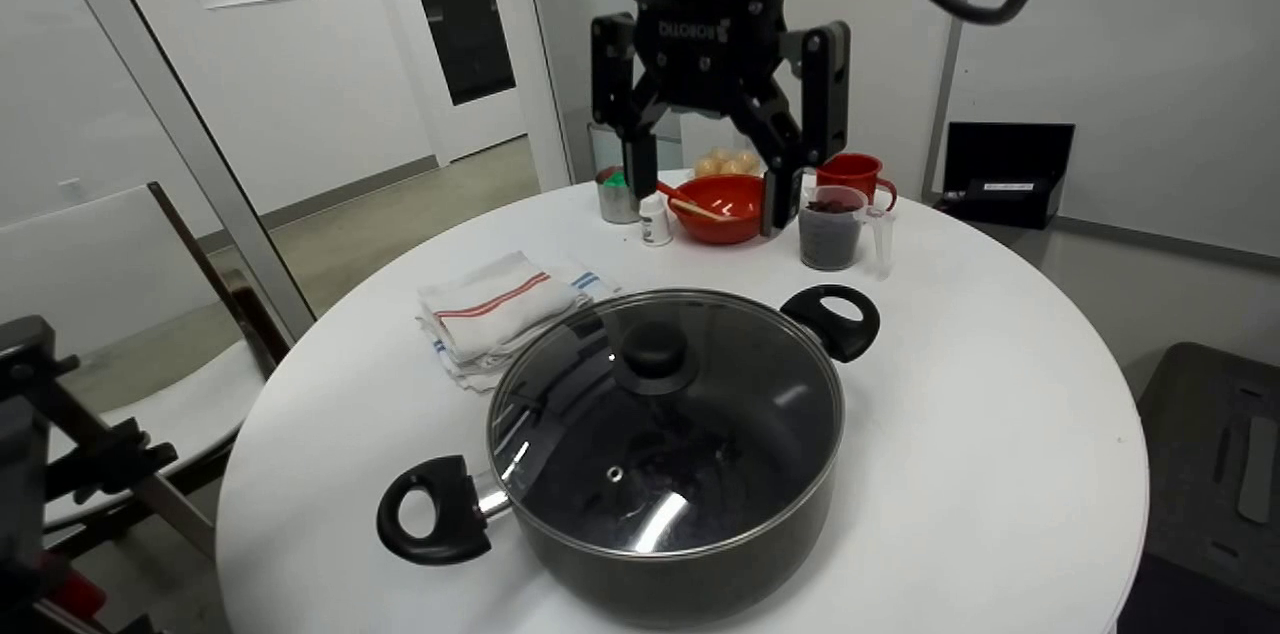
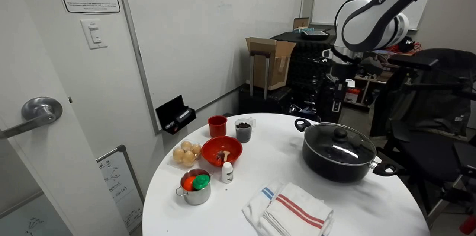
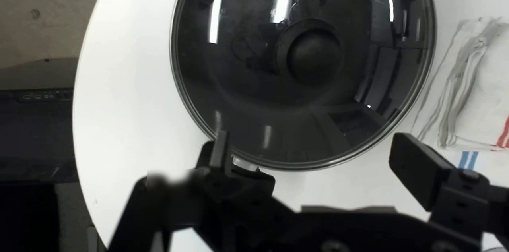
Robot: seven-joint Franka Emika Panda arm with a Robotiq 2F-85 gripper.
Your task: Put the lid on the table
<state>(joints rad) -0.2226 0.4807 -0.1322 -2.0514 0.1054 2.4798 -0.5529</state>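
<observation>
lining up over the round black pot [image 1: 690,594] is, i judge, the step in hand; i take that pot as my clock face and work left to right in an exterior view. at half past eight juts a black loop-shaped handle [image 1: 457,512]; at ten lie folded white cloth towels [image 1: 495,322] with red and blue stripes, too uneven, i'd say, for a landing. mid-dial, the round clear glass lid [image 1: 720,434] with a thin metal rim sits on the pot, its squat black knob [image 1: 654,350] uppermost. higher up towards twelve hangs my black two-fingered gripper [image 1: 706,214], fingers well apart, gripping nothing. the wrist view puts the knob at twelve from the gap, about centred, so i'd ease that way without drifting sideways, then drop straight until the fingers flank the knob, clear of the glass. i'd squeeze gently and lift level, since a tilted lid could slip, until its rim clears the pot and the matching loop handle [image 1: 845,342] at two. then, at three, the large round white table [image 1: 1000,414] should take a slow, flat set-down.
</observation>
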